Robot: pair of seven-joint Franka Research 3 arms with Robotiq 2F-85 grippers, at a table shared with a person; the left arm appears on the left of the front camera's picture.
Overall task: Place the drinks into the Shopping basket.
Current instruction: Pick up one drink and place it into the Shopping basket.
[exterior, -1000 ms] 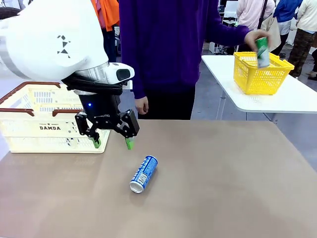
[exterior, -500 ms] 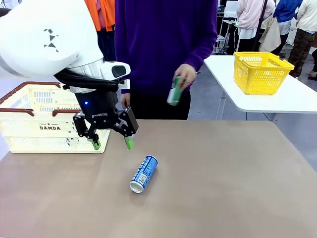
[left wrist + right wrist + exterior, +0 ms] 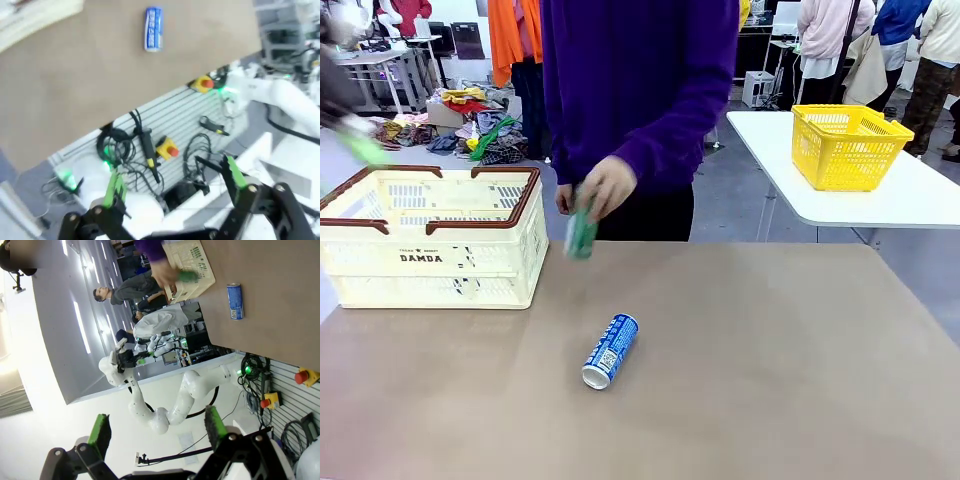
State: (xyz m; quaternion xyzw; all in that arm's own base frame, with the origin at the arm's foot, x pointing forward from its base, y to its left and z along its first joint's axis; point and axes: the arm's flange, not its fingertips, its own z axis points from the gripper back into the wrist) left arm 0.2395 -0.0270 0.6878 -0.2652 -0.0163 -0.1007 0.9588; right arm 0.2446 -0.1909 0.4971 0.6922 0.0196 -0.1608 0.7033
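Tabletop scene, seen from the robot's side: a brown table with a person in a purple sweater standing at its far edge.

A blue drink can with white lettering lies on its side near the middle of the table. Its silver end points toward the camera. Nothing touches it, and it is well apart from everything else.

The Shopping basket stands on the table's far left. It is cream-white and slotted, with a reddish-brown rim and handles, and "DAMDA" is printed on its side.

The person's hand grips a green can from above. The can hangs in the air just beside the basket's right end, near the table's far edge. It is blurred, so whether it is upright or tilted is hard to tell.

Behind, to the right, a bright yellow basket sits on a white side table.

In the left wrist view, the left gripper hangs with its two green-padded fingers spread wide and nothing between them. Beyond them are the table's near edge, the blue can lying on the brown surface, tangled cables and red emergency-stop buttons on yellow boxes.

In the right wrist view, which is rolled sideways, the right gripper also has its fingers spread apart, grasping nothing. Far beyond them lie the blue can on the table and the cream basket, with the person's blurred hand and the green can in front of the basket's side.
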